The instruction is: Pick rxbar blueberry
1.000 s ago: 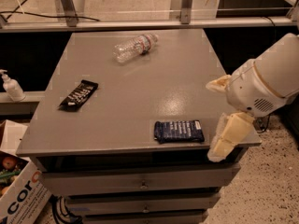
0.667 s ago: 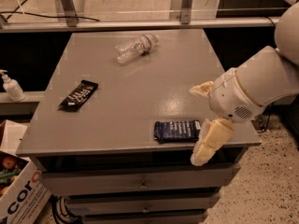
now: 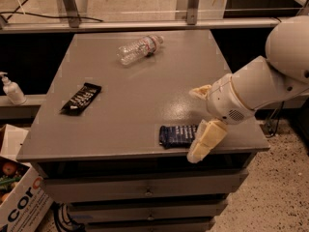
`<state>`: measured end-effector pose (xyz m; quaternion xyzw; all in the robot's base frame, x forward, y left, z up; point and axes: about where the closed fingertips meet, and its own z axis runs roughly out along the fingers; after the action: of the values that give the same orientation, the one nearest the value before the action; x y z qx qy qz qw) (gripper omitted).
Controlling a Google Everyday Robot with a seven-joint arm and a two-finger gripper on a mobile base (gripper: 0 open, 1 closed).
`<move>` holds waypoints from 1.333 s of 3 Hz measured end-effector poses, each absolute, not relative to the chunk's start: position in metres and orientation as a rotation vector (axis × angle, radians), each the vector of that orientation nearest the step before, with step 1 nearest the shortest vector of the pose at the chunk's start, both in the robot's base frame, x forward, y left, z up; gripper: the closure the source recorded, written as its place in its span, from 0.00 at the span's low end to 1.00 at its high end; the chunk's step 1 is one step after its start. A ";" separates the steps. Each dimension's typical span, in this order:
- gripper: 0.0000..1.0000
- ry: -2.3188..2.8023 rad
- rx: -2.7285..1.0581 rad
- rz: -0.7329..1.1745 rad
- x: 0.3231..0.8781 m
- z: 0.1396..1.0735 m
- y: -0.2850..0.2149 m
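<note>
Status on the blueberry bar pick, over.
Gripper open, at the right end of the rxbar blueberry. Bar lies flat by the table front edge, not gripped. Black bar and bottle well clear.

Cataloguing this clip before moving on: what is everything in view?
Flat dark blue snack-bar wrapper: one, blue, table's front-right edge.
Black bar wrapper with white text: one, black, table's left side.
Clear plastic bottle: one, transparent, lying at table's back.
Grey table with drawers: one, grey, centre.
White pump bottle: one, white, far left ledge.
Printed cardboard box: one, white, floor lower left.
Robot arm: one, white, from right.
Gripper: one, cream, open, at blue wrapper's right end.
</note>
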<state>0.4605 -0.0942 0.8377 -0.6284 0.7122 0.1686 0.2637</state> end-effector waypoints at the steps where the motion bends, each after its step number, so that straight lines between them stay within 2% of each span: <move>1: 0.00 1.942 -1.677 0.453 0.471 0.827 -0.102; 2: 0.18 1.950 -1.671 0.451 0.474 0.820 -0.106; 4: 0.64 1.955 -1.673 0.439 0.475 0.823 -0.110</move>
<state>0.4749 -0.1102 0.8230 -0.6185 0.7227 0.1623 0.2623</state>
